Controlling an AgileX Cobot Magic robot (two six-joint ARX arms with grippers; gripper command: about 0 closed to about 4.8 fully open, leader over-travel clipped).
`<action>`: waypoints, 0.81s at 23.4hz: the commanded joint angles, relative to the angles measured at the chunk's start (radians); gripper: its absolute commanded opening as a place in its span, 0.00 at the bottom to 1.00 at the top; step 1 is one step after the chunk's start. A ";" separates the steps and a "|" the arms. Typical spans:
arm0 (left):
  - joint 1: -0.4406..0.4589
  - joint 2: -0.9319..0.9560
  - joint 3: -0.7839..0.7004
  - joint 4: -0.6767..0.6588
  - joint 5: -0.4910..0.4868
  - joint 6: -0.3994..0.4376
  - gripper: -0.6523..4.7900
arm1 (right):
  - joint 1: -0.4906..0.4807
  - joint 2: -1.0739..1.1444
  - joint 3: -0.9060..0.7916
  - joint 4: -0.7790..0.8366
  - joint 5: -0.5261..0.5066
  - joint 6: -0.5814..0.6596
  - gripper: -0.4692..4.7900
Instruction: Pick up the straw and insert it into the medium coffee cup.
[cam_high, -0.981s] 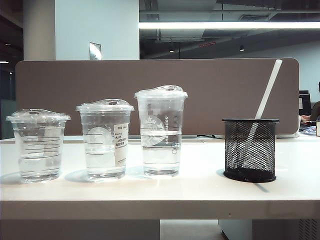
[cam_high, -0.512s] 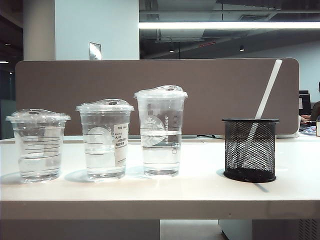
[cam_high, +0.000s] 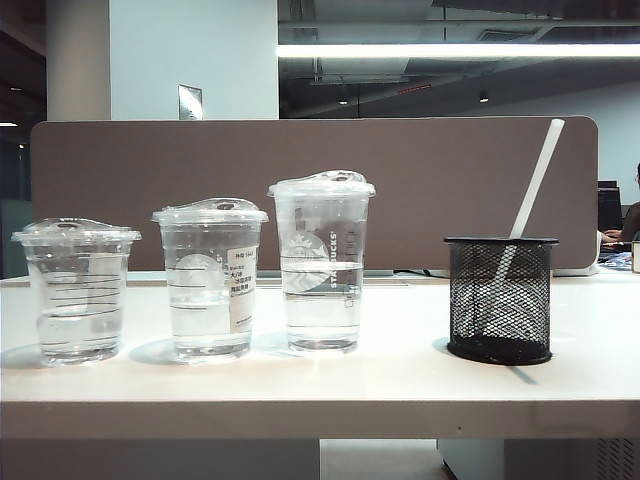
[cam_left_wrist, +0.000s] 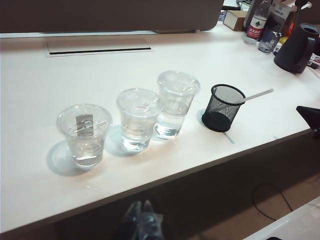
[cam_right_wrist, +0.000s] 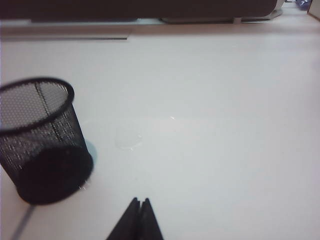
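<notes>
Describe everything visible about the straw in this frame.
The straw is long, thin, straight and white, apparently plastic. It stands tilted in the black mesh pen holder, its top leaning right over the rim, taller than all three cups. Its lower end shows through the mesh. No hand touches it; only the holder does.

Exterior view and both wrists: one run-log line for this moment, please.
thin white straw: leaning in black mesh holder | labelled middle clear cup: lidded, no straw | left gripper: shut, off table edge | right gripper: shut, empty, beside holder
</notes>
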 joint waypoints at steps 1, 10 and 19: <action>0.000 0.001 0.002 0.010 0.007 0.013 0.12 | 0.002 -0.001 0.132 -0.023 0.041 0.071 0.08; 0.000 0.001 0.002 0.033 0.006 0.056 0.12 | 0.001 0.388 0.941 -0.688 0.322 -0.369 0.08; 0.000 0.001 0.002 0.053 0.004 0.094 0.12 | -0.065 0.834 1.090 -0.293 0.120 -0.367 0.08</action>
